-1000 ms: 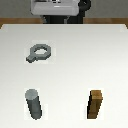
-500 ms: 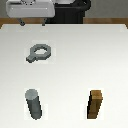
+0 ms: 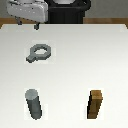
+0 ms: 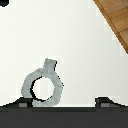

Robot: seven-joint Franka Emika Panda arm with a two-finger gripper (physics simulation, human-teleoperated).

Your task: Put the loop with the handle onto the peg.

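Jaws (image 3: 27,22): upper left of the exterior view, hanging under the pale grey wrist body above the far edge of the desk. Two short dark fingers (image 3: 19,21) point down with a clear gap between them, so the jaws stand apart and hold nothing. In the wrist view the two dark fingertips (image 4: 22,103) show at the lower edge, spread wide, with bare desk between them apart from the loop's lower rim.

Loop with the handle (image 3: 39,52): left of centre in the exterior view, lying flat on the desk, nearer the camera than the jaws and apart from them. Its stubby handle juts toward the lower left of the frame. In the wrist view the loop (image 4: 44,86) sits low and left of centre, its round hole open and the white desk showing through it; nothing touches it.

Peg (image 3: 34,103): lower left of the exterior view, upright, dark grey with a lighter flat top. It stands well apart from the loop, which lies farther up the frame almost straight above it. Nothing sits on the peg.

Wooden block (image 3: 96,104): lower right of the exterior view, brown, rectangular, upright, well apart from the peg.

Desk (image 3: 85,55): white, flat, bearing the loop, the peg and the block.

Wood floor (image 4: 116,17): brown planks at the upper right corner of the wrist view, beyond the desk's edge.
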